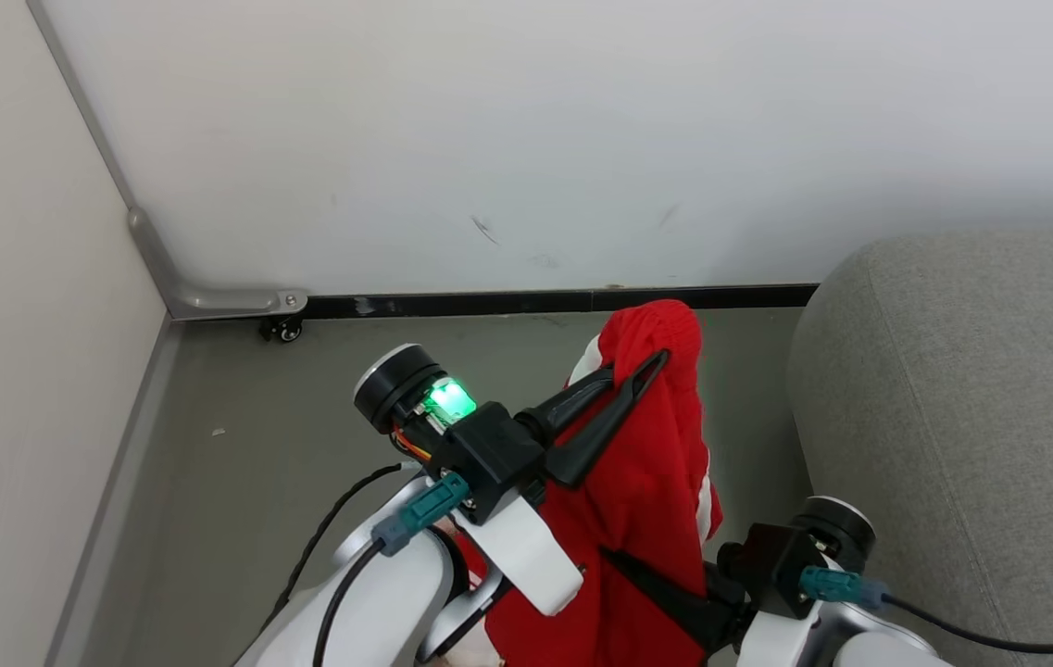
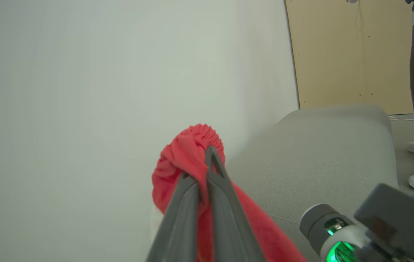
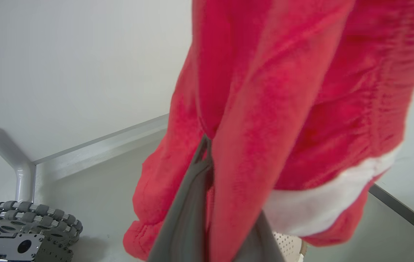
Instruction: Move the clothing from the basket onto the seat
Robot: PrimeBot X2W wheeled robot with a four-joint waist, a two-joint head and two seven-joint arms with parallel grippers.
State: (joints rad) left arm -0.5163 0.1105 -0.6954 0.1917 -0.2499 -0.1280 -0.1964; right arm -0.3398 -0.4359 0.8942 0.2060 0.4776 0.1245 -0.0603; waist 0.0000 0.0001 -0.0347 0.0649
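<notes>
– Two grippers hold our red clothing (image 1: 651, 463), right?
– Yes. Our left gripper (image 1: 648, 369) is pinched tight on the bunched top of it, up in the air. Our right gripper (image 3: 204, 145) is pinched on a fold lower down.
– Where does it hang?
– Over the grey floor (image 1: 304, 417), just beside the grey seat (image 1: 952, 389), not on it. We face a white wall (image 1: 535, 139) with a dark strip at the bottom.

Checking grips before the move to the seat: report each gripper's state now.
Left gripper: shut on the clothing.
Right gripper: shut on the clothing, lower down.
</notes>
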